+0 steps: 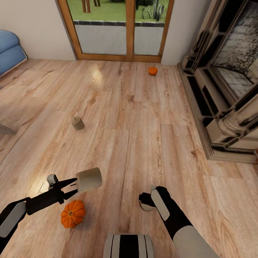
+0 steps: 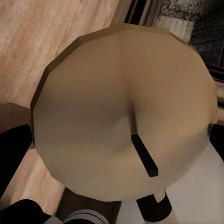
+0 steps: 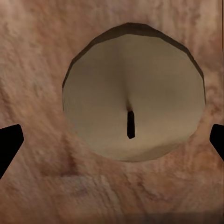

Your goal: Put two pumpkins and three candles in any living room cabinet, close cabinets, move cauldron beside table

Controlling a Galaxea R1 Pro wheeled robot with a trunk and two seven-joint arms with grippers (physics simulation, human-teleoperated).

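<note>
My left gripper [image 1: 74,187] is shut on a grey-tan candle [image 1: 88,180], held on its side above the floor; its wick end [image 2: 123,116] faces the left wrist camera. An orange pumpkin [image 1: 73,214] sits on the floor just below that gripper. My right gripper [image 1: 145,200] hangs open over a second candle [image 3: 133,95] standing on the floor, one fingertip [image 3: 9,142] on each side and apart from it. A third candle [image 1: 77,123] stands farther out to the left. The other pumpkin [image 1: 152,71] lies near the glass door. The cabinet is out of view.
A large stone fireplace [image 1: 222,89] runs along the right wall. A wood-framed glass door [image 1: 122,32] is at the back and a blue sofa [image 1: 9,50] at the far left. Wood floor [image 1: 136,118] stretches between them.
</note>
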